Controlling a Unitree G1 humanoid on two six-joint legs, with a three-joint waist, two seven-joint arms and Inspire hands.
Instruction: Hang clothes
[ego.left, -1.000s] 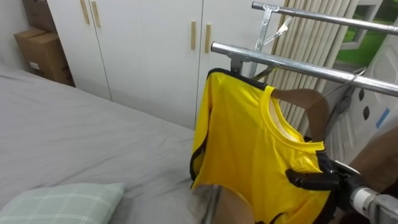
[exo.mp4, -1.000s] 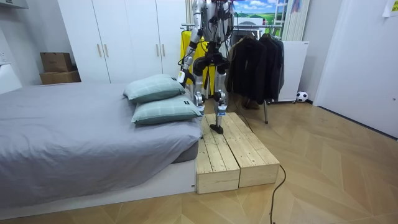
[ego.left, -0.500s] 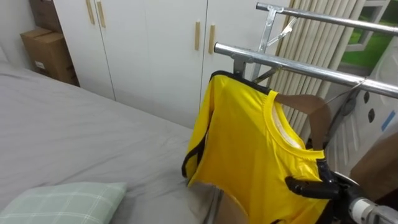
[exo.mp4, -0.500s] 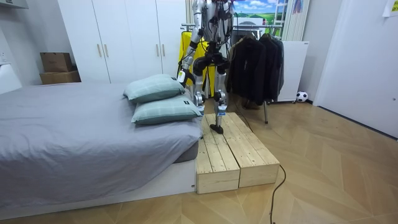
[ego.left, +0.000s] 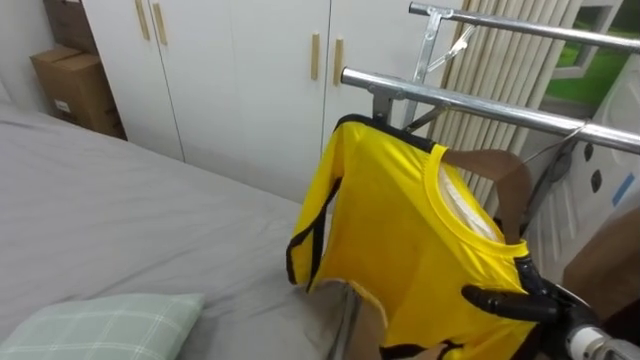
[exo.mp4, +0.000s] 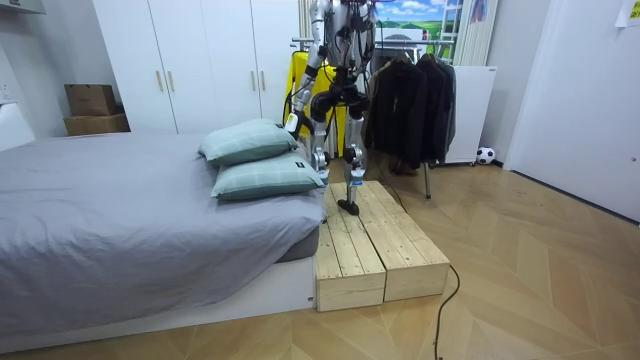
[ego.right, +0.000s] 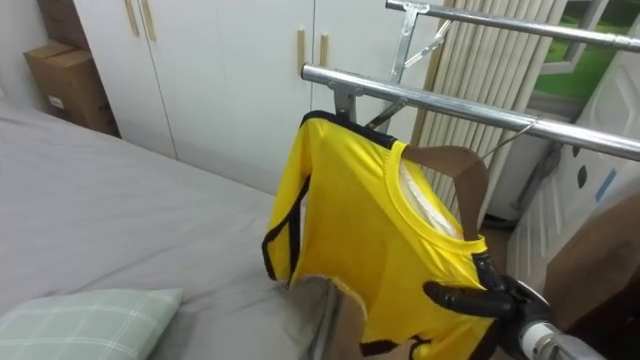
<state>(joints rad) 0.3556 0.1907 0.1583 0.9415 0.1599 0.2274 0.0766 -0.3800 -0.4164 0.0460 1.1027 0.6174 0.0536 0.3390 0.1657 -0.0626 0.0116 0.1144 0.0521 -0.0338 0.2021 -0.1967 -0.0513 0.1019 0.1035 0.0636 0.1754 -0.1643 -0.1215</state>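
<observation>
Holding yellow shirt (ego.left: 400, 230), right hand (ego.left: 530, 298); rail (ego.left: 480, 103) above.

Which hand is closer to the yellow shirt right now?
Right. The right hand rests against the yellow shirt at its near shoulder. The left hand hangs lower, beside the shirt's lower part, seemingly apart from it.

- What lies before you?
- A grey bed (ego.left: 130, 225), with a pale checked pillow (ego.left: 100, 325) at its near edge.
- And beyond it?
- I see a white wardrobe (ego.left: 240, 80) and a cardboard box (ego.left: 75, 85) past its far-left corner.
</observation>
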